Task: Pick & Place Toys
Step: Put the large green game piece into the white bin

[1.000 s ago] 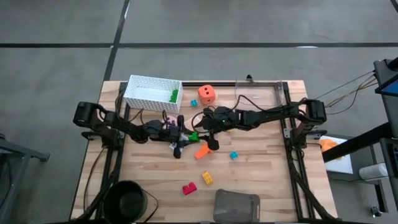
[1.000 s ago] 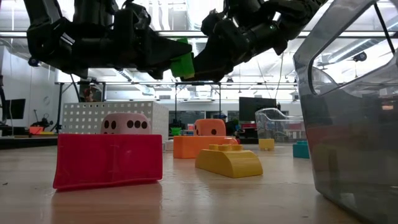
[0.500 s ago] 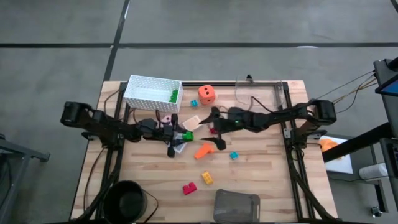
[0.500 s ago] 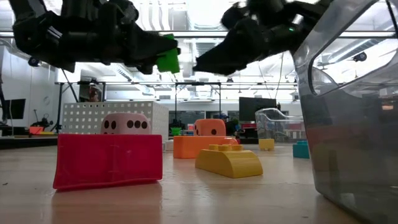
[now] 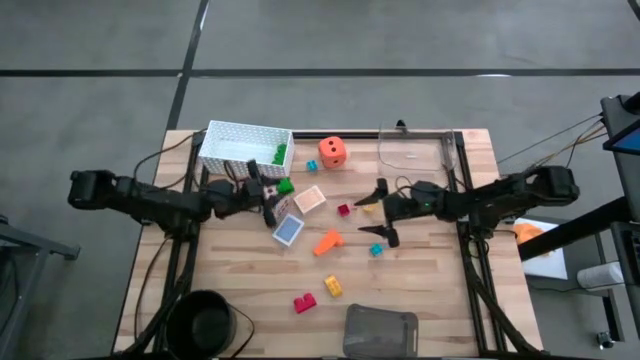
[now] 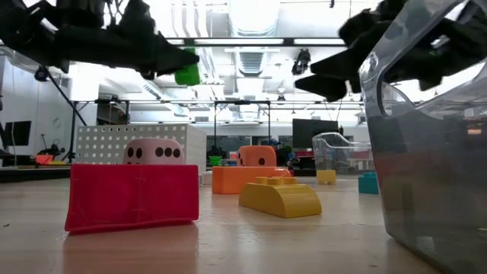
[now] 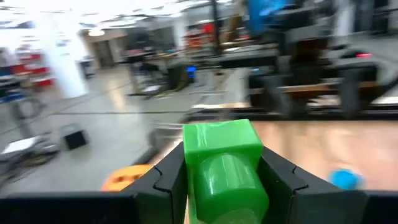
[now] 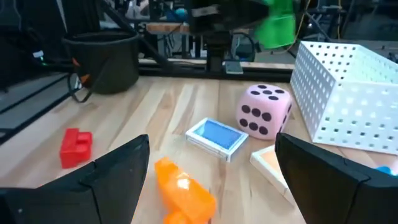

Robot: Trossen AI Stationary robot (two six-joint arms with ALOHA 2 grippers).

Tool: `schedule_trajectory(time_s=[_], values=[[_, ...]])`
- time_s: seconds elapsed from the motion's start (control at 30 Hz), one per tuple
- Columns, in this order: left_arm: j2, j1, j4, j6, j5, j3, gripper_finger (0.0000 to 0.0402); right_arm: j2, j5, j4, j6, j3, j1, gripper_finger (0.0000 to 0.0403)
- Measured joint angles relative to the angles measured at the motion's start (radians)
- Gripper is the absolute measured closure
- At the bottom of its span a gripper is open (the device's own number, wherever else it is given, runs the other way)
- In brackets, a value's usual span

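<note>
The left end effector [image 5: 272,192] is clamped on a green brick [image 7: 225,163], its two dark fingers pressed against the brick's sides in the left wrist view. In the high view it hangs above the surface [image 5: 430,290] just beside the near corner of the white perforated basket [image 5: 240,143], so the step in hand looks like carrying this brick to the basket. The next move likely calls for taking the brick over the rim and spreading the fingers only once it is clear of the wall; a release too soon would drop it outside.

The right end effector [image 5: 383,212] hovers over the middle of the surface with its fingers wide apart and nothing between them, near a teal brick [image 5: 376,249].

The basket already holds at least one green brick [image 5: 279,153] against its far-right wall. The grey tray [image 5: 380,331] at the near edge shows nothing inside, as far as can be told.

Still out on the surface are the orange die [image 5: 332,152], pink die [image 8: 263,112], blue card [image 5: 288,230], peach card [image 5: 309,198], orange brick [image 5: 326,242], yellow brick [image 5: 332,286] and red brick [image 5: 304,302].
</note>
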Motion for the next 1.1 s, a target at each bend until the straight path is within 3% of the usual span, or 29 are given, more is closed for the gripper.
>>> schedule_trajectory(time_s=[0.3,0.47,0.93,1.1], values=[[0.029,0.333,-0.016,-0.137,0.019,0.001,0.0270,-0.068,0.017,0.065,0.001,-0.070,0.000,0.0058],[0.029,0.441,-0.015,-0.185,0.041,0.001,0.0270,-0.057,0.017,0.069,-0.003,-0.070,0.000,0.0058],[0.029,0.484,-0.154,-0.230,0.022,0.001,0.0269,-0.034,0.017,0.083,-0.007,-0.067,0.000,0.0058],[0.029,0.484,-0.173,-0.243,0.015,0.001,0.0181,-0.034,0.017,0.083,-0.007,-0.067,0.000,0.0058]])
